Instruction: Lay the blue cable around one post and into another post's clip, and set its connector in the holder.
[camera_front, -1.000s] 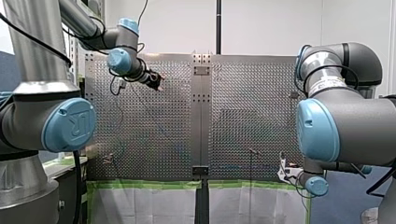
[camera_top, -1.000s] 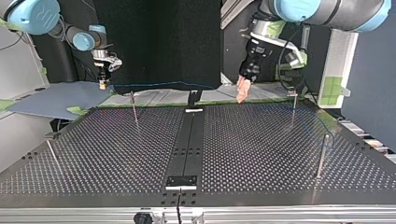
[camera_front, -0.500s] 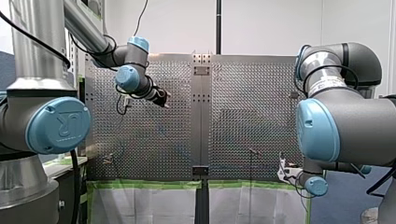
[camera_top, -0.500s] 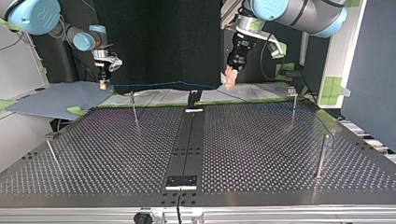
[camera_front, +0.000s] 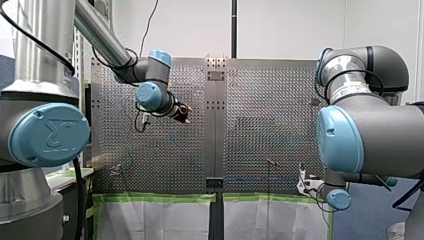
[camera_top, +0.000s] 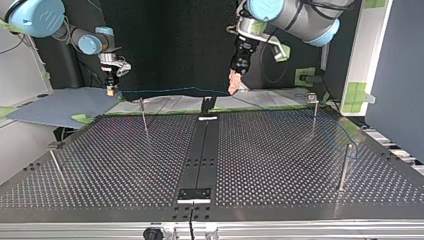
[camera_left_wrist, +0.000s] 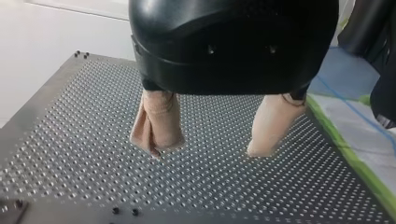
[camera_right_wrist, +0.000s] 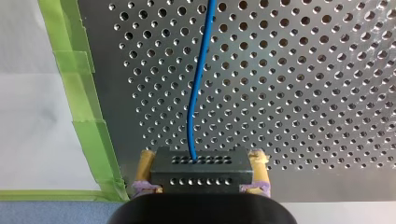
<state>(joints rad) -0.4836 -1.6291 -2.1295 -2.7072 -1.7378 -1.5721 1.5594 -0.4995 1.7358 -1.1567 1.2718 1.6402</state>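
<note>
Four posts (camera_top: 344, 167) on perforated table (camera_top: 125, 160); right gripper (camera_top: 108, 91) clamps connector (camera_right_wrist: 201, 170); left gripper (camera_left_wrist: 208, 150) spread

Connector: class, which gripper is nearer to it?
Right. My right gripper is shut on the connector; my left gripper hangs open and empty, well away from it.

My left arm (camera_front: 100, 36) comes in from the front view's left, its forearm sloping down to the elbow and its wrist angled toward the middle. The left gripper (camera_left_wrist: 205, 149) has a black body; its beige pads (camera_left_wrist: 159, 121) are spread wide with nothing between them. My right arm (camera_top: 35, 15) enters at the top view's left. The right gripper (camera_right_wrist: 201, 159) points forward, its fingers clamped on both sides of the black connector (camera_right_wrist: 201, 173).
</note>
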